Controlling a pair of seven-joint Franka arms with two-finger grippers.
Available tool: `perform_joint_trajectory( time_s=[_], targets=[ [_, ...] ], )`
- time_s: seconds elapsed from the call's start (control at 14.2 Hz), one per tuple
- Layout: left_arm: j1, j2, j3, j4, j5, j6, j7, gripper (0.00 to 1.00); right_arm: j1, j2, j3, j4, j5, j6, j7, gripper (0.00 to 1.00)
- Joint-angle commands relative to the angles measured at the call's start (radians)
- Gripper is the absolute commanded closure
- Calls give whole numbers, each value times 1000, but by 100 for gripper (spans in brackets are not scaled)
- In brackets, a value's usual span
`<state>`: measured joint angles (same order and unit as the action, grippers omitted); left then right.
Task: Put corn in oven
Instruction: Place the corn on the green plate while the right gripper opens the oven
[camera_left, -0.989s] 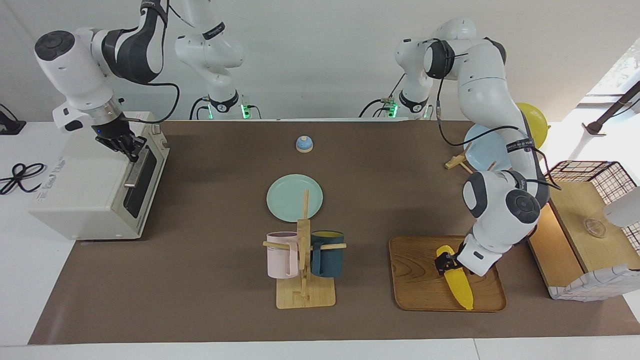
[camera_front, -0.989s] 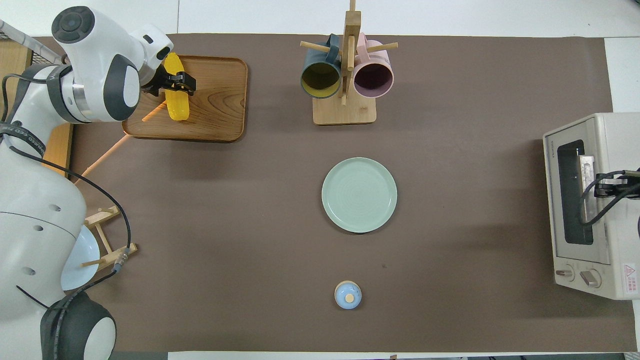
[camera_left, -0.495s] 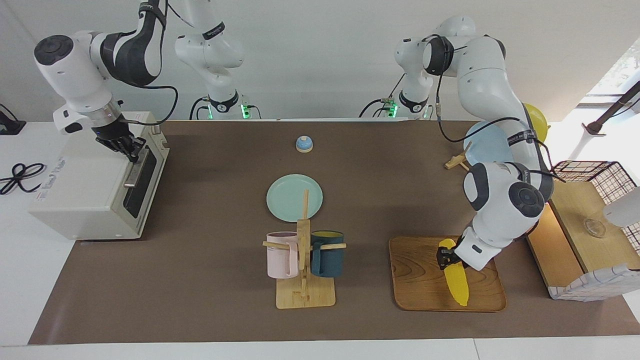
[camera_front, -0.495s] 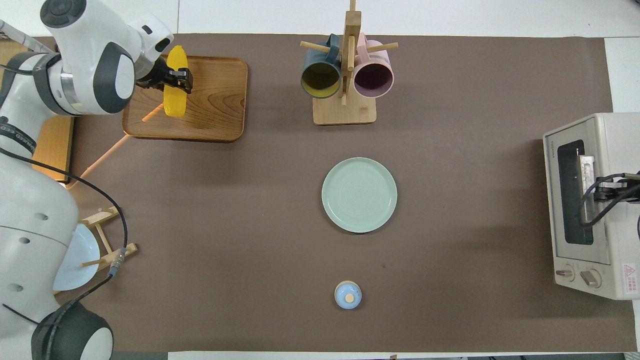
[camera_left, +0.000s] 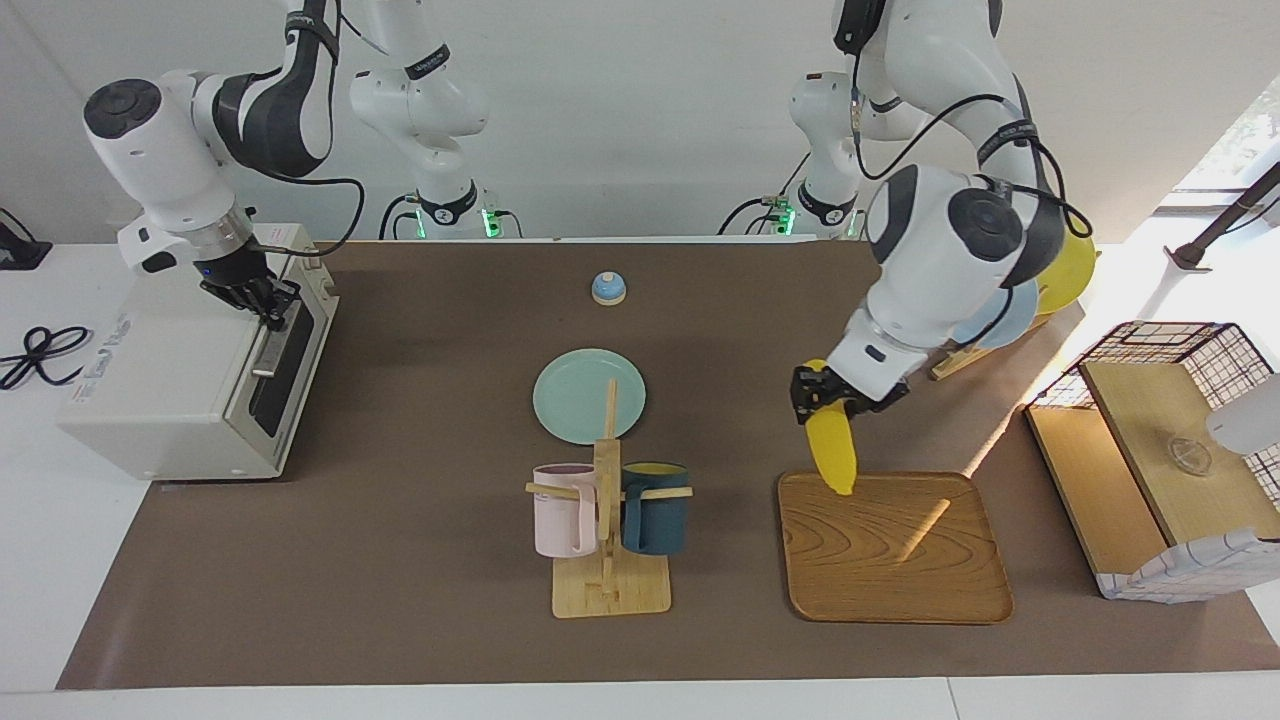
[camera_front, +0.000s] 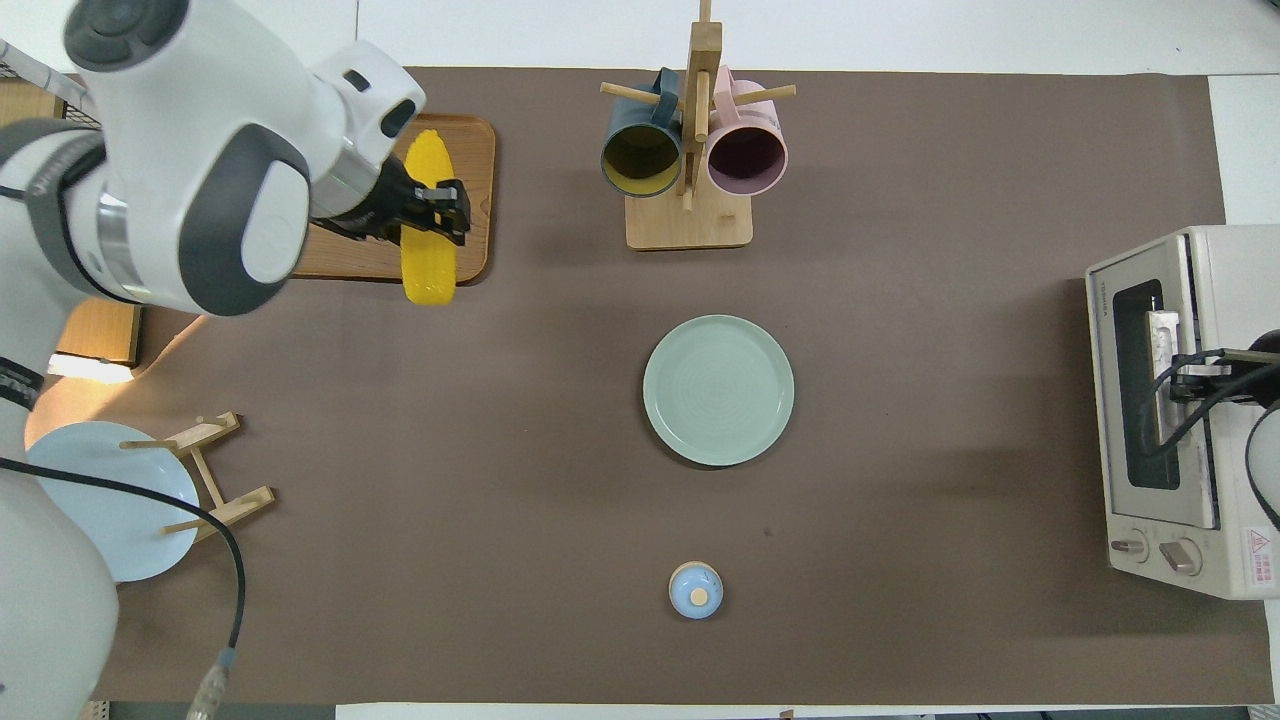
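The left gripper (camera_left: 826, 392) pinches the corn (camera_left: 833, 455) over the wooden tray (camera_left: 893, 550). The right gripper (camera_left: 262, 299) sits at the shut oven's (camera_left: 190, 365) handle, fingers unclear. Brown table (camera_left: 420, 560).

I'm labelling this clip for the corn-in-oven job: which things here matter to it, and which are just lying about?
Part of the job:
- corn, in the left end effector
- oven
- right end effector, at the oven door

Lying about:
- wooden tray
- green plate
- mug rack
- bell

Two mugs (camera_left: 565, 508), three plates (camera_left: 588, 395)
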<state>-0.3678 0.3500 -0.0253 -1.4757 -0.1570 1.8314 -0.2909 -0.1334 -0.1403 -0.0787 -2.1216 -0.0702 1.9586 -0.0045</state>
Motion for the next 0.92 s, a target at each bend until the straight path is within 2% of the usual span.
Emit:
perform_joint_trajectory(
  time_s=[0.0,0.14,0.21,0.49,0.57,0.85],
  targets=[
    [-129,-98,19,-194,-21,106,-98,100,37,60,5,-35,3,74,29,100],
    [-250,-147,19,-341,-47,283,-187,100,47,67,5,-35,3,75,37,100],
    [-311,-137,19,-372,-47,360,-233,100,66,71,5,-35,4,75,55,100],
    [-448,-17,24,-354,-47,511,-349,100,81,99,5,-41,4,86,66,100],
    [-459,35,24,-335,-45,547,-353,100,81,99,5,-64,4,124,58,100],
    [-468,75,24,-324,-45,629,-353,100,83,149,8,-95,24,209,57,100]
  ],
)
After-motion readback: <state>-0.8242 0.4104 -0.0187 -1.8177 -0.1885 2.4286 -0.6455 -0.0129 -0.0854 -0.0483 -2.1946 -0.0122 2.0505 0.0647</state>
